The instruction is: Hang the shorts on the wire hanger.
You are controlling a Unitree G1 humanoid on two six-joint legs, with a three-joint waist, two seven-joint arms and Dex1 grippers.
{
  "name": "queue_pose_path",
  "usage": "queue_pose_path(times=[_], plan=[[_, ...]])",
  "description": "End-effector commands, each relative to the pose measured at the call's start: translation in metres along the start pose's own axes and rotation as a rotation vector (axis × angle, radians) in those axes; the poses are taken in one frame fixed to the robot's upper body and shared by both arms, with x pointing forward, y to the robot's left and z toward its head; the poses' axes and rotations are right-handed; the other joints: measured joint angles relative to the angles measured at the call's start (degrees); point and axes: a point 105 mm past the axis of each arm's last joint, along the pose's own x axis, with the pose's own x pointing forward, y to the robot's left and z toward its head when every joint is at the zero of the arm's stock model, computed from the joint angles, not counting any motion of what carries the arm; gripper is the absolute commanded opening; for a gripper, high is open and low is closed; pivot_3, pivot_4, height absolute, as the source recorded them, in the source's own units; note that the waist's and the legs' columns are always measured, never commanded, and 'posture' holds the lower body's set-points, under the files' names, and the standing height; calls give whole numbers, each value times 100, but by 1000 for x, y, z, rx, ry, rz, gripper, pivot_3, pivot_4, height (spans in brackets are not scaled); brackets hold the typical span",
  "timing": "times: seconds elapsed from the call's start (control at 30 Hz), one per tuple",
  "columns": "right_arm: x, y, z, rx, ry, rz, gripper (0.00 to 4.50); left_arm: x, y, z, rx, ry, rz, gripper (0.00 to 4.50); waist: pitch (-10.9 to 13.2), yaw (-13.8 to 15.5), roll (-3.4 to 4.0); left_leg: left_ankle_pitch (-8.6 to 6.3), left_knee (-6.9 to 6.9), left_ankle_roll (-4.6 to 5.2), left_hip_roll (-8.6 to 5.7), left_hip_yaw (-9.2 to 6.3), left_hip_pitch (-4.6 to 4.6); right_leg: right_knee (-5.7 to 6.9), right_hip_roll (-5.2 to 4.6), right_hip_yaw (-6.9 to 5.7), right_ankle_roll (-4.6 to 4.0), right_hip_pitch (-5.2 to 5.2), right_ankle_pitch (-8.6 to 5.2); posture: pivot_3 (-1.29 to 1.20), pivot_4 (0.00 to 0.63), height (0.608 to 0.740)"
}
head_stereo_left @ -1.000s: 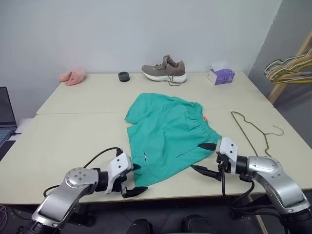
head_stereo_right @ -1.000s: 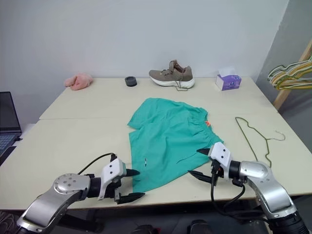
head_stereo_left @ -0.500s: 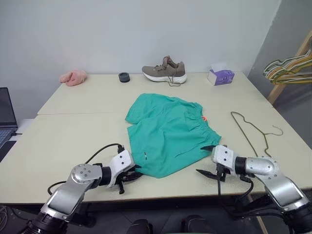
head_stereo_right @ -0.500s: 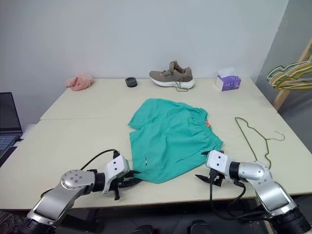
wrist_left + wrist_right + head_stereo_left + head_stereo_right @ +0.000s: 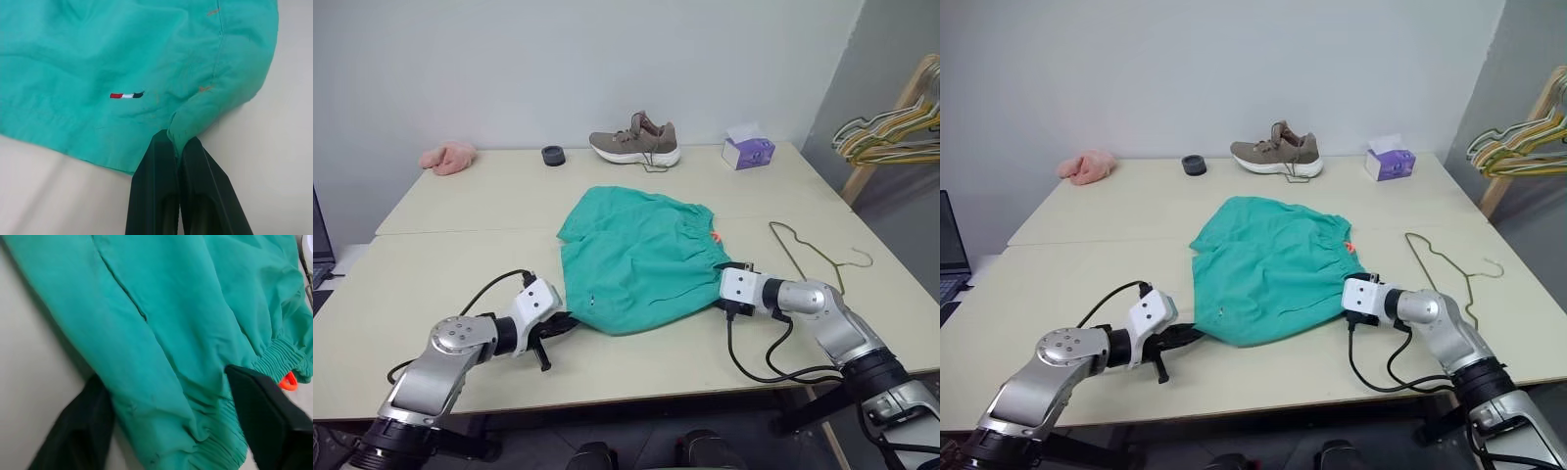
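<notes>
Table (image 5: 431,255), shorts (image 5: 636,257) hem pinched in left claw (image 5: 177,147), waistband between right claw (image 5: 166,431) fingers

a pale table (image 5: 440,255) carries teal shorts (image 5: 636,255) spread at its middle, a wire hanger (image 5: 808,259) to their right, and along the far edge a pink cloth (image 5: 448,157), black ring (image 5: 552,155), shoe (image 5: 634,142) and tissue box (image 5: 747,151).

We count one pair of teal shorts (image 5: 641,257), one wire hanger (image 5: 810,259), one shoe (image 5: 634,141), one tissue box (image 5: 747,151), one pink cloth (image 5: 448,157), one small dark ring (image 5: 552,155), two grippers.
</notes>
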Motion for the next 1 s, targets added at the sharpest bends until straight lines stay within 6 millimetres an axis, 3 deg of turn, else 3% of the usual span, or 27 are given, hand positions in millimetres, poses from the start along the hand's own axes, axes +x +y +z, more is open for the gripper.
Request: queue_pose_path(times=[0.03, 0.13, 0.23, 0.47, 0.63, 0.77, 0.97, 1.0], plan=[[-3, -3, 13, -65, -47, 37, 2146, -12, -1, 4, 30, 5, -24, 0, 0, -2, 0, 0, -1, 0, 1, -1, -1, 0, 0, 0, 0, -2, 0, -65, 0, 740], [-5, 6, 20, -96, -75, 111, 1086, -21, -19, -7, 32, 70, -140, 0, 2, -22, 2, 0, -5, 0, 4, 1, -1, 1, 0, 0, -4, -7, -2, -69, 0, 740], [-8, 10, 25, -120, -93, 162, 31, -29, -24, -14, 42, 118, -181, 0, 3, -21, 4, -1, -8, 0, 6, 2, -1, 1, 0, 0, -7, -8, -4, -68, 0, 740], [-46, 36, 37, -96, -118, 438, 31, -51, -27, -30, 74, 232, -265, 0, 3, 12, 5, -1, -9, 0, 7, -5, -1, 1, -4, -9, -15, -7, -9, -58, 0, 740], [-66, 52, 49, -66, -127, 574, 31, -56, -32, -33, 70, 248, -304, 0, 6, 18, 9, -1, -12, 0, 8, -10, 0, 3, -6, -18, -19, -8, -12, -61, 0, 740], [-71, 63, 59, -27, -147, 628, 31, -59, -53, -32, 36, 242, -403, 0, 6, 6, 8, -2, -12, -1, 12, -12, 2, 3, -6, -24, -26, -14, -16, -64, 0, 740], [-69, 68, 53, -11, -101, 637, 31, -59, -74, -33, 0, 248, -474, 0, 8, 8, 11, -2, -12, -2, 13, -10, 3, 2, -8, -26, -32, -23, -19, -64, 0, 740], [-69, 68, 52, -23, -93, 637, 206, -60, -75, -33, -8, 248, -474, 233, 7, 10, 11, -2, -12, -2, 13, -11, 3, 2, -8, -27, -32, -25, -19, -64, 0, 740]])
